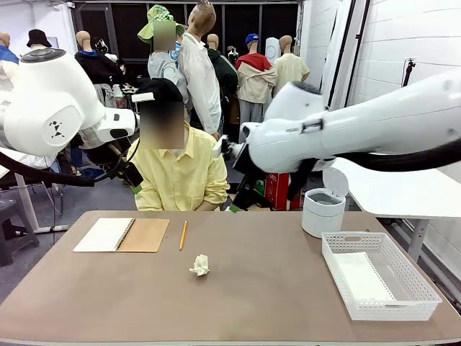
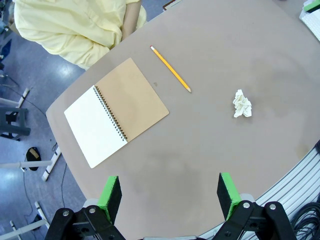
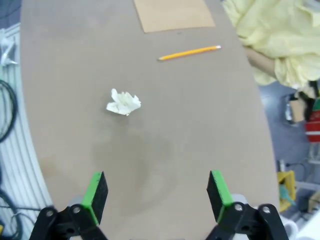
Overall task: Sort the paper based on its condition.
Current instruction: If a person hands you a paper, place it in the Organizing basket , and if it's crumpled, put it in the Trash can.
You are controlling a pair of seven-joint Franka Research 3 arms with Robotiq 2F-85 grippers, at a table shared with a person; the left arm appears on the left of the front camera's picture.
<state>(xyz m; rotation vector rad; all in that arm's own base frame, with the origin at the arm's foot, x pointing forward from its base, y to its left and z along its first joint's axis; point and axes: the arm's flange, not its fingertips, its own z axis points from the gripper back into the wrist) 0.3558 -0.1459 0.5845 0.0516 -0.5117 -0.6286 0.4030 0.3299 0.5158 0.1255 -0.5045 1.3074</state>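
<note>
The crumpled white paper ball lies alone mid-surface, near the yellow pencil. My front view adds a flat white sheet in the white plastic basket, and a white lidded bin; my right wrist view cuts off the open spiral notebook with brown kraft cover. My left jaws and right jaws hang apart, empty, above the brown surface.
</note>
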